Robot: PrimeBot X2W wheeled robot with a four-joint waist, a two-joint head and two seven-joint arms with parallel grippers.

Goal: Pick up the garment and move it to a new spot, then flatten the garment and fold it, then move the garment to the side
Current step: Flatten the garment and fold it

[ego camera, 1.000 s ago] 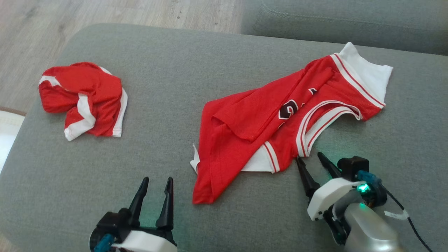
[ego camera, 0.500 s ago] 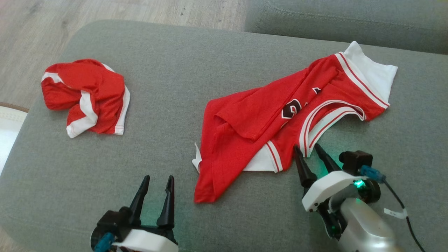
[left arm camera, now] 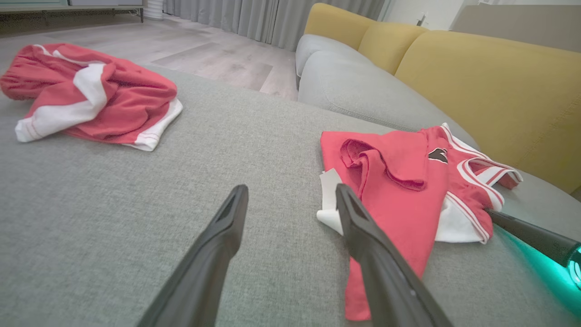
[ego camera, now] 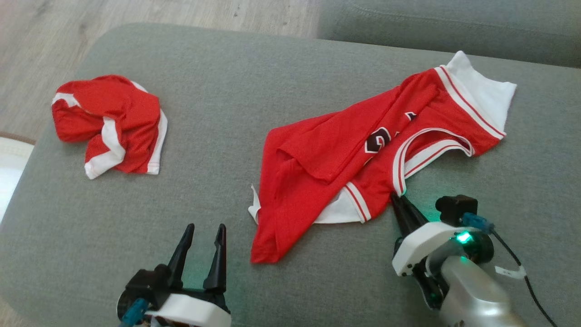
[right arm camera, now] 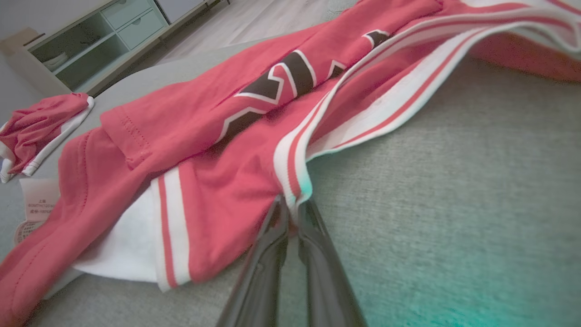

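My right gripper (ego camera: 398, 198) has its two fingers pressed together at the near edge of the red jersey (ego camera: 317, 159), on its white-and-red striped trim (right arm camera: 290, 163). The trim appears to be pinched between the tips, though the cloth partly covers them in the right wrist view. The jersey lies rumpled across the middle and right of the grey cushion (ego camera: 227, 81). My left gripper (ego camera: 205, 227) has its fingers spread over bare cushion, near the jersey's lower corner. A second red bundle (ego camera: 109, 122) lies well apart at the far left.
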